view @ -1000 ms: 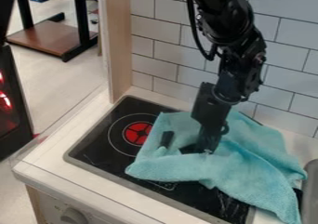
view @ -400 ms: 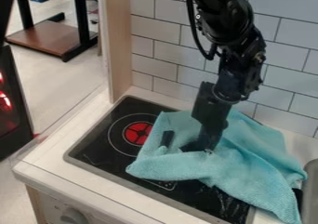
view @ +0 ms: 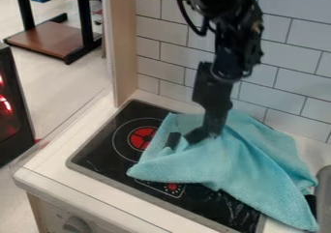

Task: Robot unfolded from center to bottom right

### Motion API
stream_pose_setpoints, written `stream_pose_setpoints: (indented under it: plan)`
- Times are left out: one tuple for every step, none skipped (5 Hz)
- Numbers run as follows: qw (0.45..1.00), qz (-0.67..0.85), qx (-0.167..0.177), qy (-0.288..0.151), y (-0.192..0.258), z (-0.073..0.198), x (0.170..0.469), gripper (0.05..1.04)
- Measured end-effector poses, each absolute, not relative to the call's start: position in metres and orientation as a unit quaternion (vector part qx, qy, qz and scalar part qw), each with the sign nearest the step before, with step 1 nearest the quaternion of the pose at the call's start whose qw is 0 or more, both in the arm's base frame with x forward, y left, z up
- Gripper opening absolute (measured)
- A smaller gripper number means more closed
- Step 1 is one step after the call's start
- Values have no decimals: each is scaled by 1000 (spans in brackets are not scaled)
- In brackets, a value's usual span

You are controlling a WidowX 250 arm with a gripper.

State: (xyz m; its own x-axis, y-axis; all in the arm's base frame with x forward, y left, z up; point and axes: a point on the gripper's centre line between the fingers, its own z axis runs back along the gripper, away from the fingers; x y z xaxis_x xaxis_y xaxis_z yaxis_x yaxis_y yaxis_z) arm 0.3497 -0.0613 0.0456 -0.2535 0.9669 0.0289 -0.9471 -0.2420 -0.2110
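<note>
The gripper [view: 212,133] hangs over the back middle of the stove, shut on a raised part of the turquoise cloth [view: 255,154]. Around the fingertips the cloth is bunched, with folds running down to the right. The cloth covers much of the stove's right half; its left corner lies over the front of the cooktop, and its lower right corner reaches the counter at bottom right. A small dark piece [view: 173,140] shows at the cloth's left part, and I cannot tell what it is.
The black cooktop [view: 100,154] has a red burner [view: 142,138] left of the cloth. A tiled wall [view: 158,60] stands behind, and a wooden post [view: 124,48] at the back left. A grey metal rim [view: 323,193] is at the right edge.
The gripper has risen and shifted slightly left, drawing the middle of the cloth up with it. The cloth's front edge has pulled back, uncovering more of the cooktop's controls.
</note>
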Motion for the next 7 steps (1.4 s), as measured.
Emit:
stream_pose_setpoints:
  plan:
    - [622, 775, -67, -87, -68, 57, 331, 53]
    - [640, 760, -75, -91, -72, 63, 301, 53]
    - [663, 739, -72, -89, -81, 59, 264, 53]
    - [694, 714, -42, -82, -91, 40, 228, 53]
    - [712, 698, -19, -73, -100, 26, 205, 53]
    - [712, 698, 3, -74, -99, 11, 200, 82]
    - [711, 700, 9, -72, -98, 9, 198, 241]
